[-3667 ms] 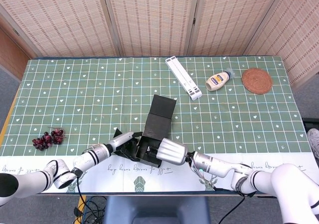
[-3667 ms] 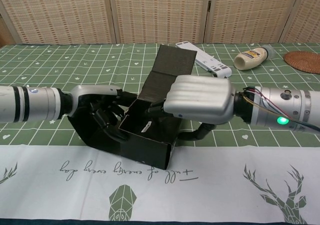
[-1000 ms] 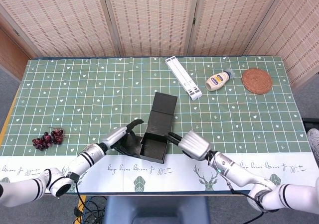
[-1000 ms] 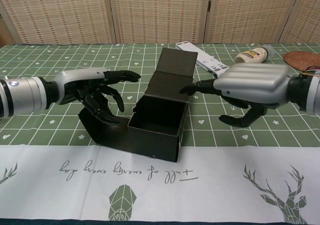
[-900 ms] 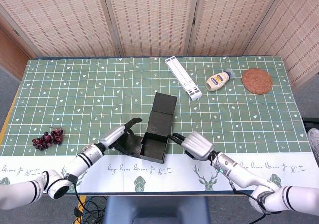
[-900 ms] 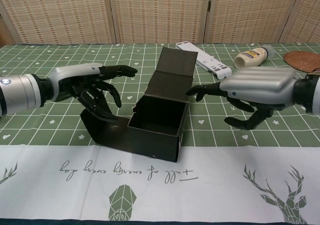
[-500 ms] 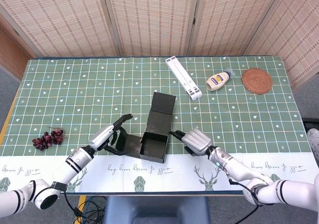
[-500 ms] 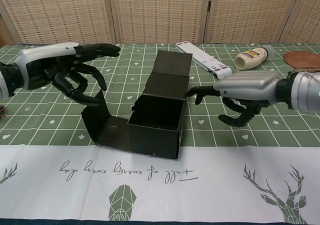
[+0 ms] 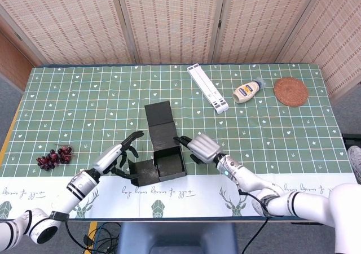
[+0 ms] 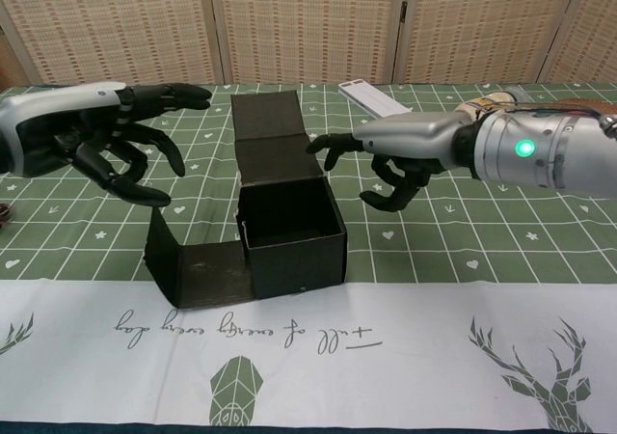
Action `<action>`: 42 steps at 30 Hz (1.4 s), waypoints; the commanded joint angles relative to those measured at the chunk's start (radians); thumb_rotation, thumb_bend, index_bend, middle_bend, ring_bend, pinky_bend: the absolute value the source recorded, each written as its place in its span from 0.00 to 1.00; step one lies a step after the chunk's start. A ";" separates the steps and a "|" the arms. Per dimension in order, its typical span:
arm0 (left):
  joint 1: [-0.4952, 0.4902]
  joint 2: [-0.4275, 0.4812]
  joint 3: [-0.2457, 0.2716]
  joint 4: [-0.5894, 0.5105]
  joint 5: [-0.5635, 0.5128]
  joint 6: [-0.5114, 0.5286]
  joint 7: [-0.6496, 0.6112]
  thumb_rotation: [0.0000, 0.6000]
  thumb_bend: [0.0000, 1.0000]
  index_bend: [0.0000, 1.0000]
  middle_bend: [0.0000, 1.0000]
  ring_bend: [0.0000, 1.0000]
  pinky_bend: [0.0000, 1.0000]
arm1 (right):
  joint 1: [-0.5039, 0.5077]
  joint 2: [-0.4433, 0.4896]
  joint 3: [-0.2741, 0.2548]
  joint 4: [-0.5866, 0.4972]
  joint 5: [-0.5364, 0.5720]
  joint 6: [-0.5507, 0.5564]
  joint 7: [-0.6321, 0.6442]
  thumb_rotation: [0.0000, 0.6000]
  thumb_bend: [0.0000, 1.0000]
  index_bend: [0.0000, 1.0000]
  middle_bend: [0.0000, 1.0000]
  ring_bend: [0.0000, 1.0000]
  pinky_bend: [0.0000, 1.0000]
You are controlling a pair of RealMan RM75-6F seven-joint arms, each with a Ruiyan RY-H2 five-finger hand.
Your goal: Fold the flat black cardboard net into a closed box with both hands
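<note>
A matt black cardboard box [image 9: 167,152] stands on a green printed tablecloth [image 9: 84,113]; beside it, hands [image 10: 87,135] of smooth silver shell with glossy black fingers [image 10: 333,145]; behind, woven reed screens [image 9: 169,22].

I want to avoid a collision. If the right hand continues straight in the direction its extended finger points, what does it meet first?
Probably the black box: the right hand points its finger at the raised lid panel's right edge. Depth is unclear, so the fingertip may already touch it.

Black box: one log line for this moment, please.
black box: lid up, unclosed | left hand: open, clear | right hand: open, fingertip by lid hinge
</note>
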 commanded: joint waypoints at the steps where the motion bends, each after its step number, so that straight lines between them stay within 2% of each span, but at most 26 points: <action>1: 0.006 0.000 0.001 0.003 0.006 0.005 -0.010 1.00 0.06 0.00 0.00 0.38 0.73 | -0.050 0.030 -0.005 -0.057 0.025 0.043 0.053 1.00 0.39 0.00 0.14 0.76 1.00; 4: 0.011 -0.001 0.003 0.003 0.017 0.010 -0.018 1.00 0.06 0.00 0.00 0.38 0.73 | -0.092 0.051 -0.021 -0.096 0.045 0.071 0.081 1.00 0.11 0.00 0.10 0.76 1.00; 6: 0.012 -0.002 0.004 0.002 0.024 0.010 -0.019 1.00 0.06 0.00 0.00 0.38 0.73 | -0.117 0.057 -0.027 -0.119 0.070 0.077 0.110 1.00 0.01 0.00 0.08 0.76 1.00; 7: 0.012 -0.002 0.003 0.001 0.027 0.010 -0.020 1.00 0.06 0.00 0.00 0.38 0.73 | -0.126 0.057 -0.027 -0.126 0.083 0.078 0.126 1.00 0.00 0.00 0.07 0.76 1.00; 12: 0.010 -0.004 0.000 -0.007 0.036 0.009 -0.017 1.00 0.06 0.00 0.00 0.38 0.73 | -0.158 0.037 -0.013 -0.139 0.143 0.061 0.222 1.00 0.00 0.00 0.07 0.76 1.00; 19: 0.013 0.000 -0.004 -0.018 0.040 0.010 -0.017 1.00 0.06 0.00 0.00 0.38 0.73 | -0.151 -0.051 0.018 -0.080 0.179 0.036 0.273 1.00 0.00 0.00 0.06 0.76 1.00; 33: 0.033 0.015 0.001 -0.012 0.045 0.023 -0.049 1.00 0.06 0.00 0.00 0.38 0.73 | -0.102 -0.200 0.064 0.040 0.242 -0.005 0.258 1.00 0.00 0.00 0.06 0.76 1.00; 38: 0.041 0.017 0.002 -0.005 0.049 0.032 -0.062 1.00 0.06 0.00 0.00 0.38 0.73 | -0.098 -0.241 0.074 0.063 0.267 0.009 0.238 1.00 0.00 0.00 0.10 0.76 1.00; 42: 0.049 0.017 0.002 -0.001 0.051 0.043 -0.073 1.00 0.06 0.00 0.00 0.38 0.73 | -0.092 -0.285 0.089 0.084 0.288 0.028 0.219 1.00 0.00 0.00 0.19 0.76 1.00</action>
